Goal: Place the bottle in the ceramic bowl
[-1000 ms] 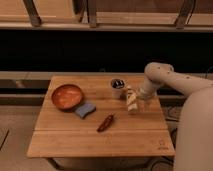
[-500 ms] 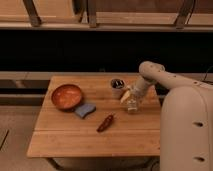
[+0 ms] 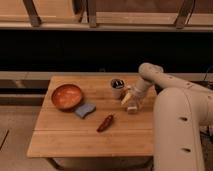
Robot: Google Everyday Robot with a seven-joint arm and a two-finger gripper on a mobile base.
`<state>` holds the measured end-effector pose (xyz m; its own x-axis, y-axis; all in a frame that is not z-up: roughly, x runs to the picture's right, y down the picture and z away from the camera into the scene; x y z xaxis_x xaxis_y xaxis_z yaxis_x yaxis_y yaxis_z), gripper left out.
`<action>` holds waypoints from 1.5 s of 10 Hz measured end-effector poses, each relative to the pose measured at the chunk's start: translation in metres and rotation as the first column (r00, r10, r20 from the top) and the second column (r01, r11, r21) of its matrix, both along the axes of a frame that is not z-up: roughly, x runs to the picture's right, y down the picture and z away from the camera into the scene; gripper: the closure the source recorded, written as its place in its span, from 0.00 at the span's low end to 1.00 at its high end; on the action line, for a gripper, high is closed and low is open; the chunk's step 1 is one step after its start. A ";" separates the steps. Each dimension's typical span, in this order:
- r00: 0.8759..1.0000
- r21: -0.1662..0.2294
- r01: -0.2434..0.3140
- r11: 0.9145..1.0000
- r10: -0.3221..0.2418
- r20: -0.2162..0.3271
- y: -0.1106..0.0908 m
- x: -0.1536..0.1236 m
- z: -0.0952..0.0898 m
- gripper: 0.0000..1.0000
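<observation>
Gripper point(image 3: 131, 101) near the wooden bench's point(image 3: 65, 142) edge, just beside a white cup point(image 3: 117, 88), jaws open at a tilted cream bottle point(image 3: 126, 96). Orange bowl point(image 3: 66, 96) sits well apart across the bench; a blue sponge point(image 3: 86, 110) and red pepper point(image 3: 105, 123) lie roughly between them.

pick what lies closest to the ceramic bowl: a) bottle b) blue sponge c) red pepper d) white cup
b: the blue sponge sits just off the lower-right rim of the ceramic bowl, while the bottle is across the table by the white cup, with the end effector at it.
</observation>
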<state>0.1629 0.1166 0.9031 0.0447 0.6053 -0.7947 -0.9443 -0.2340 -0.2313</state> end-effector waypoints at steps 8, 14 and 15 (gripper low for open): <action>0.998 -0.030 -0.055 0.998 0.055 0.017 0.012 -0.005 0.017 0.88; 0.967 0.420 -0.187 0.888 0.243 -0.083 -0.147 0.029 -0.066 0.88; 0.970 0.512 -0.146 0.846 0.224 -0.095 -0.183 0.032 -0.100 0.88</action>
